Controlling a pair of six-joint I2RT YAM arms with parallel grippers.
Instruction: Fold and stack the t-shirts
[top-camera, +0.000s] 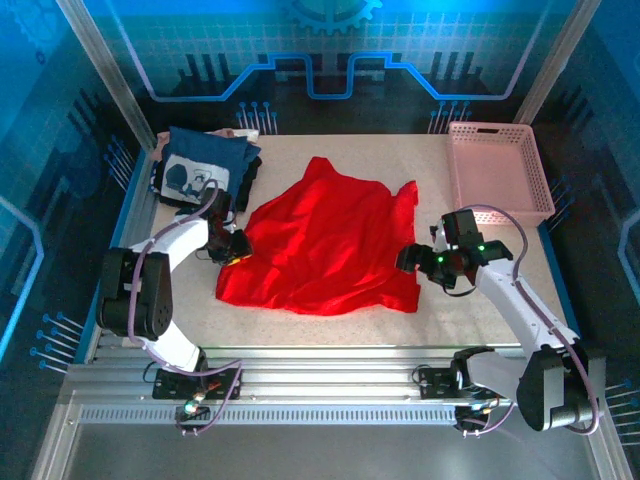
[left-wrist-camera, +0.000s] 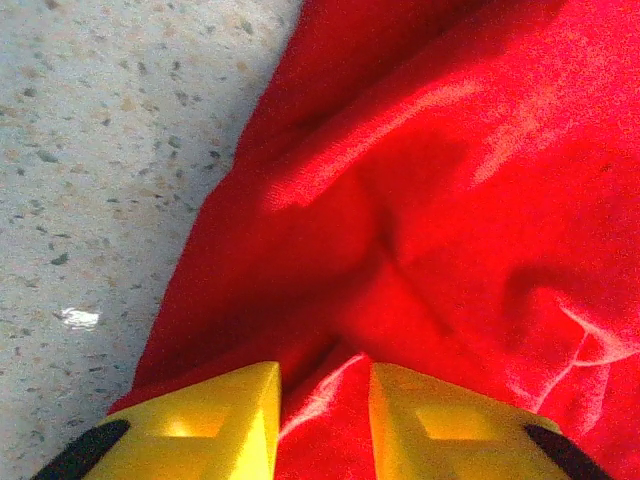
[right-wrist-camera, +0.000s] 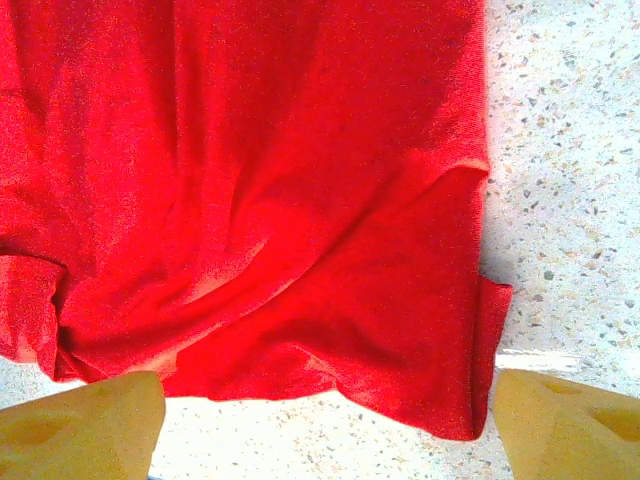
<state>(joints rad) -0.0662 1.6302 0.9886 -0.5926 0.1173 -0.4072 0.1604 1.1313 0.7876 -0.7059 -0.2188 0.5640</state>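
The red t-shirt (top-camera: 320, 245) lies spread and rumpled in the middle of the table, with no print showing. The navy t-shirt (top-camera: 200, 165), folded with a white-grey print on top, sits at the back left. My left gripper (top-camera: 237, 247) is at the red shirt's left edge. In the left wrist view its yellow fingers (left-wrist-camera: 240, 420) are closed in on a raised fold of red cloth (left-wrist-camera: 450, 180) that fills the gap. My right gripper (top-camera: 408, 258) hovers open at the shirt's right edge. Its fingers (right-wrist-camera: 110, 420) stand wide apart over the hem (right-wrist-camera: 420, 390), holding nothing.
A pink lattice basket (top-camera: 498, 165) stands at the back right. Bare speckled tabletop (top-camera: 470, 300) lies right of the red shirt and along the front. Metal rails border the table at the near edge.
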